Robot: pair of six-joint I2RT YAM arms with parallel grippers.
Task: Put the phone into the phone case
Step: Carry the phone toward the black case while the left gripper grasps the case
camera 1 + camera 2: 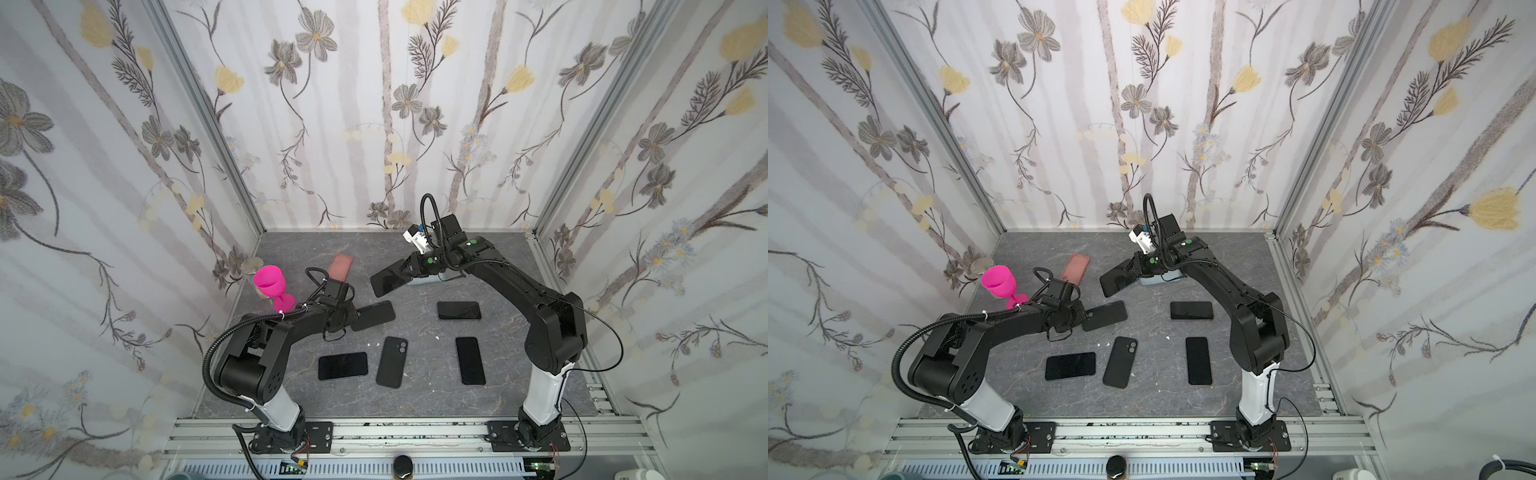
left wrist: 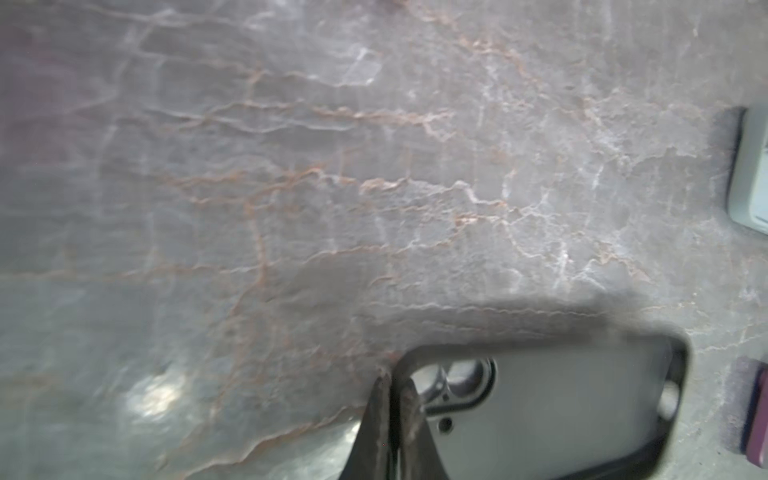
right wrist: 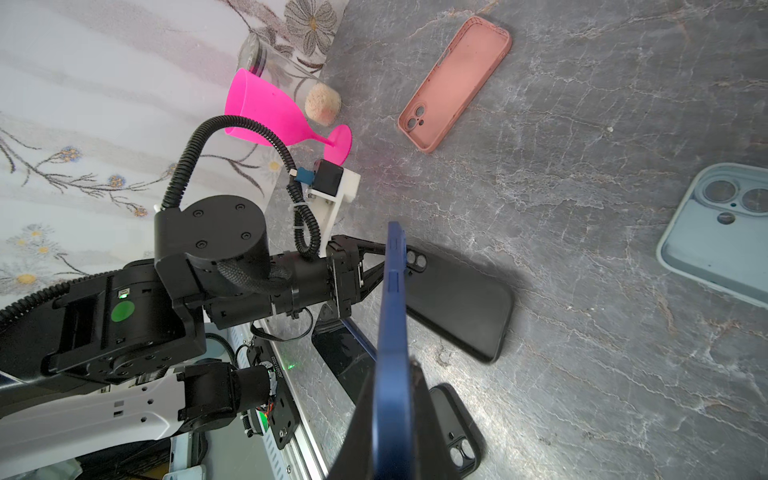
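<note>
The bench (image 1: 415,399) has a grey stone-look top, matt, with pale and rusty veins and a faintly rough grain. The phone (image 3: 392,316) shows a dark blue edge, smooth with a satin sheen like coated metal. In both top views its face is glossy black. The black case (image 3: 457,303) looks like soft plastic or rubber, quite dull. The pink case (image 3: 455,83) and the pale blue case (image 3: 715,245) have the same matt, velvety finish. The goblet (image 3: 266,108) is smooth, bright pink plastic. Beside it, a clear glass jar (image 3: 278,66) has a rough cork stopper (image 3: 323,106). The rail (image 1: 415,432) is bare silvery metal.
</note>
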